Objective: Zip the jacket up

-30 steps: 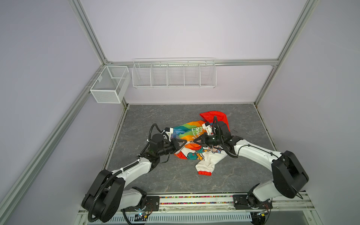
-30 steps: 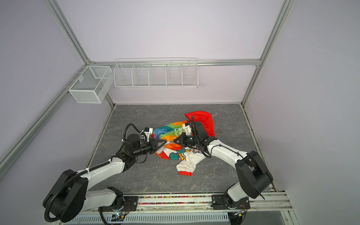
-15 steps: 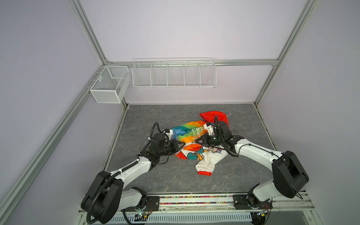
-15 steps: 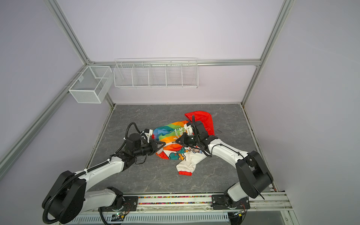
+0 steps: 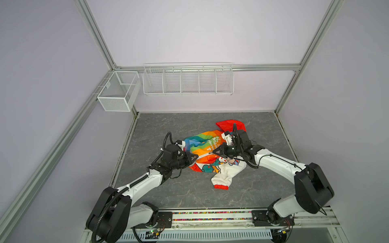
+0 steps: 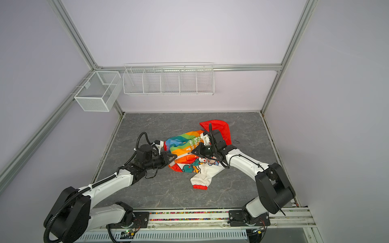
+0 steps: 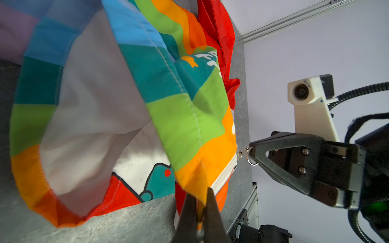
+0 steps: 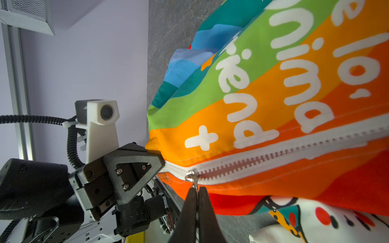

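The jacket [image 5: 207, 145] lies crumpled near the middle of the worktop [image 5: 189, 197]. It is rainbow-striped with white lettering, its red hood [image 5: 228, 125] toward the back edge and a white sleeve [image 5: 226, 176] with a red cuff toward the front edge. My left gripper [image 7: 199, 196] is pinched tight on the hem corner at the foot of the white zipper [image 8: 284, 151]. My right gripper [image 8: 196, 192] is closed on the ring of the zipper pull [image 8: 192, 175], which sits close to that hem end.
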